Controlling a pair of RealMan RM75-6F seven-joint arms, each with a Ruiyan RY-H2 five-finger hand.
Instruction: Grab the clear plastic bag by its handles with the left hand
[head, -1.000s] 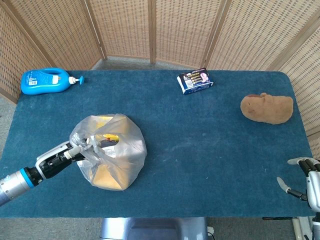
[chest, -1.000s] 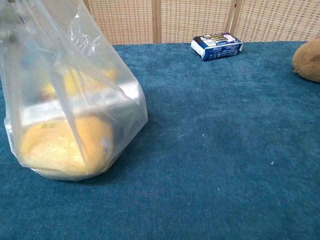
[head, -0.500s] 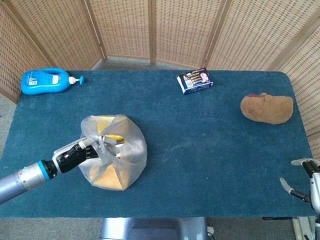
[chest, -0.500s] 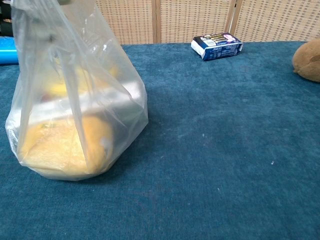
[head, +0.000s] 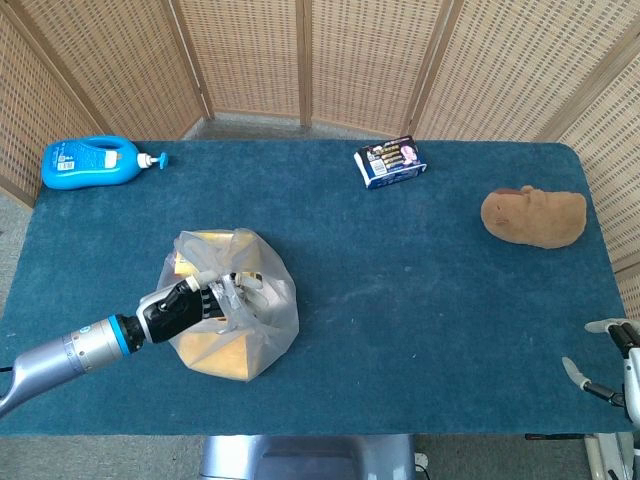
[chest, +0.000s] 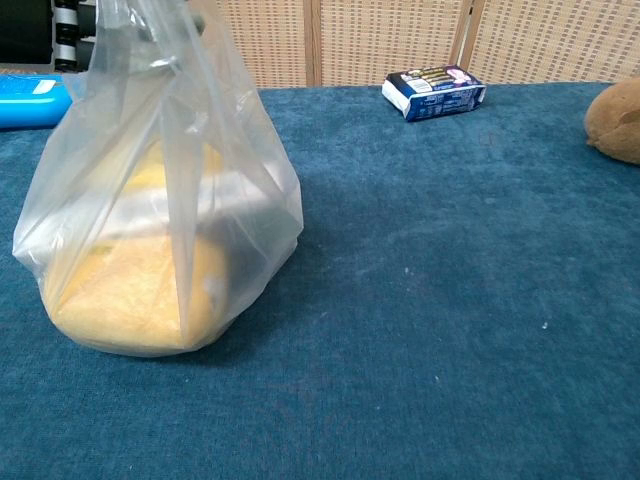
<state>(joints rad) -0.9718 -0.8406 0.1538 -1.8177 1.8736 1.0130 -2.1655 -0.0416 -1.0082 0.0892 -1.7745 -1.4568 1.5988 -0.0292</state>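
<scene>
Here, clear plastic bag (head: 235, 315) holding yellow items, left hand (head: 185, 305) gripping handles (head: 228, 293)

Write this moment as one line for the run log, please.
left hand: holds handles of clear plastic bag | bag: on blue table | right hand: idle, table edge

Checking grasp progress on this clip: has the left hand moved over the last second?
Yes. In the head view the left hand has travelled rightward, away from the table's left edge, and now sits over the clear plastic bag, gripping its gathered handles.
</scene>
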